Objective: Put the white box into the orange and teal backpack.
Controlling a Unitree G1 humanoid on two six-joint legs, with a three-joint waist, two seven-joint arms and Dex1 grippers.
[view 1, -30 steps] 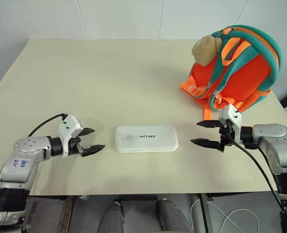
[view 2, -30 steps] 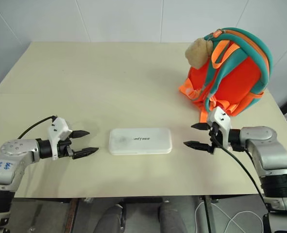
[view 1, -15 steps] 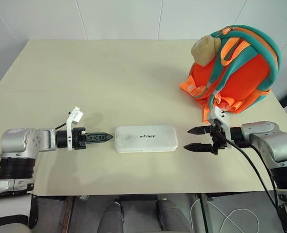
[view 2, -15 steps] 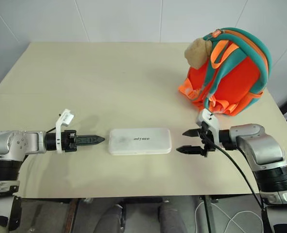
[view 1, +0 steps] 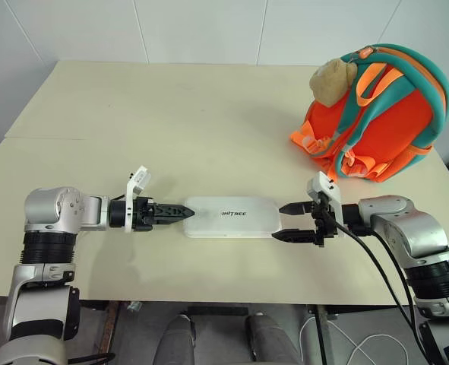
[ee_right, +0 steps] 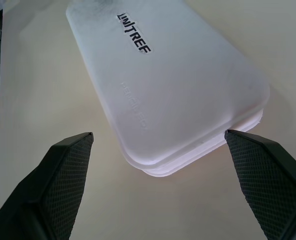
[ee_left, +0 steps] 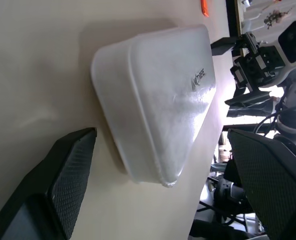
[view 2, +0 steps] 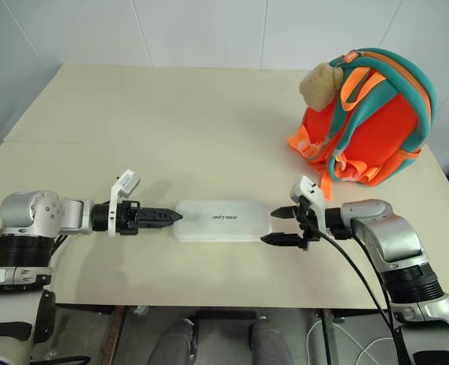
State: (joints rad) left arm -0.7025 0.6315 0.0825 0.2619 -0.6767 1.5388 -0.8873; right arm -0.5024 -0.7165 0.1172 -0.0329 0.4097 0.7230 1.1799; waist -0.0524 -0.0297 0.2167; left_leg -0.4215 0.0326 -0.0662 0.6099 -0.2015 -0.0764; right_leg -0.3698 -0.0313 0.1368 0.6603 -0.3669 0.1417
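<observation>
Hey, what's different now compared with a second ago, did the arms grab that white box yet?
Not yet. Both grippers closed in on the white box from its two short ends: the left gripper came rightward and rolled onto its side, the right gripper came leftward. Both remain open, nothing held. The box and the orange and teal backpack lie where they were on the table.

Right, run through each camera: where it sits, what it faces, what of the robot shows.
Left and right eye views: head stereo pair, looking forward and down at the table, the white box, the orange and teal backpack and both arms.
Left wrist view: looks between the open left gripper fingers at the box's end, with the right gripper beyond.
Right wrist view: looks between its own open fingers at the box's other end.
All views share the box.
</observation>
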